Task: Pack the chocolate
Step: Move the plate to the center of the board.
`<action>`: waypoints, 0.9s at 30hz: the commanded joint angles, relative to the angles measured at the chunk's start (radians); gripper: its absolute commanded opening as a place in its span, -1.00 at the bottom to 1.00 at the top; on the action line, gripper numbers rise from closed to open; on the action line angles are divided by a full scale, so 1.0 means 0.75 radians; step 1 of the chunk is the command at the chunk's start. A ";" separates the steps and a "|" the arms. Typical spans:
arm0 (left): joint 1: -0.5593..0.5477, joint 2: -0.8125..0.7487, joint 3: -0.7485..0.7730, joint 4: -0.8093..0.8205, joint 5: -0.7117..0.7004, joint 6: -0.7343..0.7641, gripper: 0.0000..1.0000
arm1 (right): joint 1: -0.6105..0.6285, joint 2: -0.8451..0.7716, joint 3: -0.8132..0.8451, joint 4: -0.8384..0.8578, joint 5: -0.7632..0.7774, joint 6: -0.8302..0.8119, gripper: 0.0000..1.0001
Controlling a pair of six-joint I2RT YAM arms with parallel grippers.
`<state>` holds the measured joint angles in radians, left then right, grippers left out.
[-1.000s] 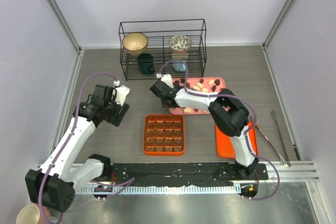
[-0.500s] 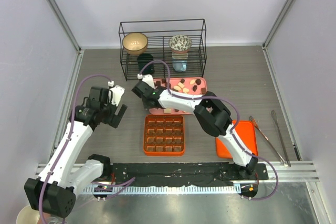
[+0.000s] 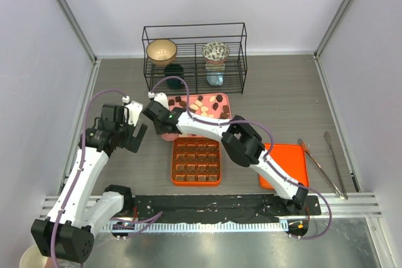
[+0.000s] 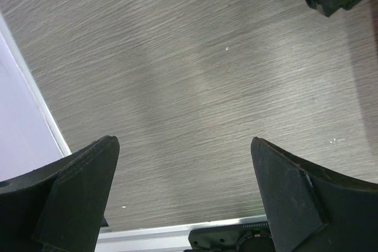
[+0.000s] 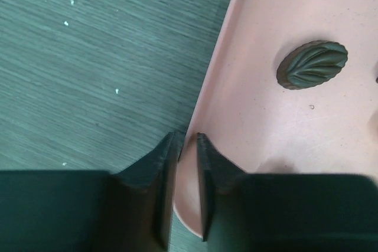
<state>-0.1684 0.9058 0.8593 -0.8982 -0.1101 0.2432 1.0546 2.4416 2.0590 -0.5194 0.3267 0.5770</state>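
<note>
The chocolate [image 3: 200, 105] sits as a scatter of dark, tan and pale pieces on the pink tray [image 3: 227, 98], just above the centre of the overhead view. In the right wrist view one dark, leaf-patterned piece [image 5: 312, 64] lies on the tray floor in the upper right. None of it is in either claw.

The orange gridded box [image 3: 196, 160] lies just below the tray. Its cells look dark, and I cannot tell from here whether any are filled.

The right gripper [image 3: 152, 110] is at the tray's left end. Its jaws stand narrowly apart on either side of the rim, and I cannot tell whether they are pinching it or just clear of it. The left gripper [image 4: 183, 146] hangs to the left of the tray over bare table [image 4: 195, 75], jaws spread wide and holding nothing.

I judge I'm at the tray-positioning step, with picking not yet begun. Next I'd want the right claw clear of the rim and lifted away without nudging the tray. Then a fine pinch on one small piece, carried down to a single cell of the box.
</note>
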 commanded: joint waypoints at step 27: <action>0.096 0.083 0.057 0.081 0.120 0.089 1.00 | -1.107 -1.472 -1.330 -0.555 0.117 -0.141 0.10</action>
<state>-0.1024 0.9440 0.8783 -0.8936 -0.0601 0.2958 0.3279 1.4330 1.0958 -0.8501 0.3882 0.5079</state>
